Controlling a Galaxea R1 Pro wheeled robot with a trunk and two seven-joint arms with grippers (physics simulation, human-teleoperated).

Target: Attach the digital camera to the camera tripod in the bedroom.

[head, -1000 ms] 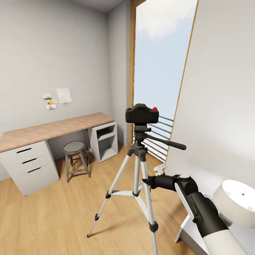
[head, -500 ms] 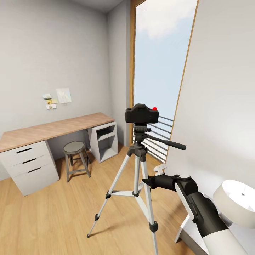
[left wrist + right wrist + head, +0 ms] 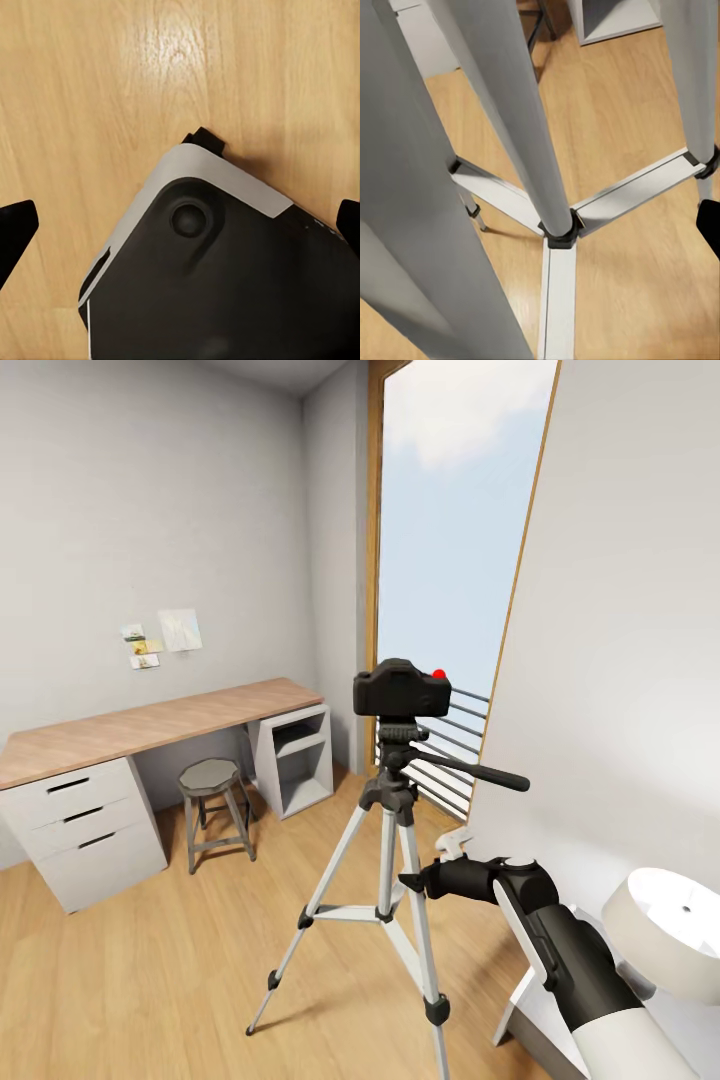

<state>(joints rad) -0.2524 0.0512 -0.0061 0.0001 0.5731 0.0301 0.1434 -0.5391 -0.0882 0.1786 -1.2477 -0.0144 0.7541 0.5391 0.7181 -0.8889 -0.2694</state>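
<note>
The black digital camera (image 3: 400,690), red button on top, sits on the head of the camera tripod (image 3: 388,830), which stands on the wood floor before the tall window. The pan handle (image 3: 480,770) sticks out to the right. My right gripper (image 3: 408,881) reaches in from the right at mid-leg height, right against a silver leg, open and holding nothing. In the right wrist view the tripod legs (image 3: 510,112) and centre brace loom very close, with one black fingertip (image 3: 710,225) at the frame edge. My left gripper (image 3: 180,232) hangs open over the floor.
A wood-topped desk (image 3: 150,725) with white drawers runs along the left wall, with a grey round stool (image 3: 212,780) under it. A white wall and a round white object (image 3: 670,930) crowd my right side. Part of my own base (image 3: 225,285) lies under the left gripper.
The tripod has shifted slightly: camera and pan handle sit a bit lower in view, and the legs have moved a little. My right gripper has edged lower against the leg.
</note>
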